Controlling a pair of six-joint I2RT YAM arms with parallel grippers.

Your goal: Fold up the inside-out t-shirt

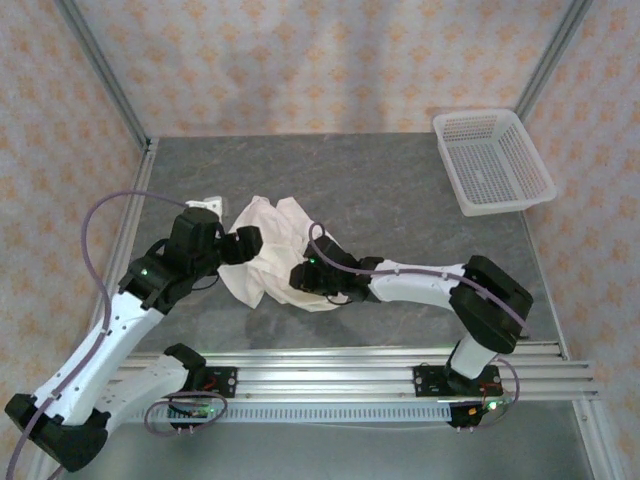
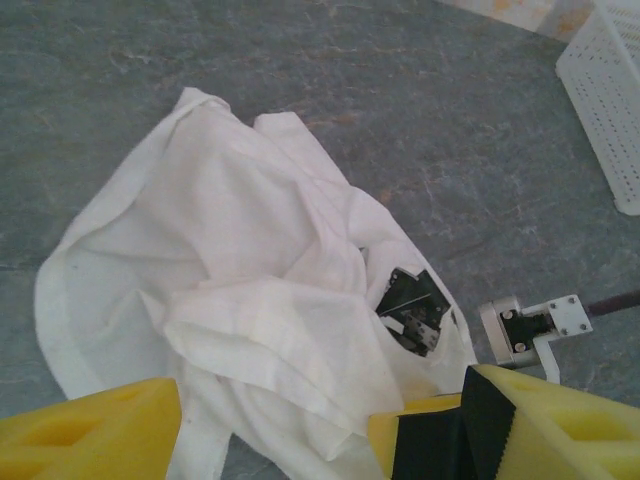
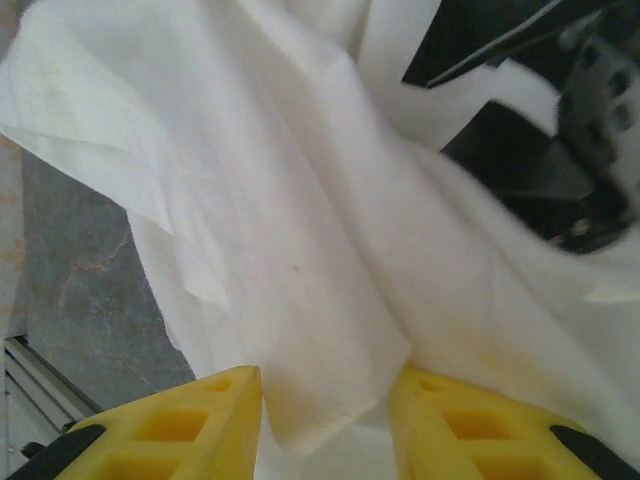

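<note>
**Item 1, counter** [image 1: 400,200]: grey, stone-look. Carries everything below.

**Item 2, inside-out t-shirt** [image 1: 270,240]: white, plain, soft.
- Lies crumpled in a heap left of centre, between the two arm heads and well apart from item 3.
- Not spread; no clean fold visible.
- Long axis (top view) runs approx. far-to-near, with the near end drifting to the robot's right.
- Hemmed edges show in the left wrist view [image 2: 230,260], but collar vs. bottom hem can't be told, so no heading given.
- Step in hand (judged): prep only, i.e. opening and flattening the heap. Folding proper not begun.
- Next move (judged) needs two separate edge or corner grips, then a pull apart to lay the cloth flat w/o dragging it off the near edge.

**Item 3, mesh basket** [image 1: 492,160]: white plastic, far right corner.

**Item 4, left gripper** [image 1: 240,245]: at the heap's left side. Jaws wide apart in its own view [image 2: 300,440], w/ cloth lying below them and nothing clamped.

**Item 5, right gripper** [image 1: 305,275]: at the heap's near-right side. A fold of shirt [image 3: 300,250] hangs between its part-spread jaws [image 3: 325,430]. Whether it is pinched or just draped: cannot tell.
</note>
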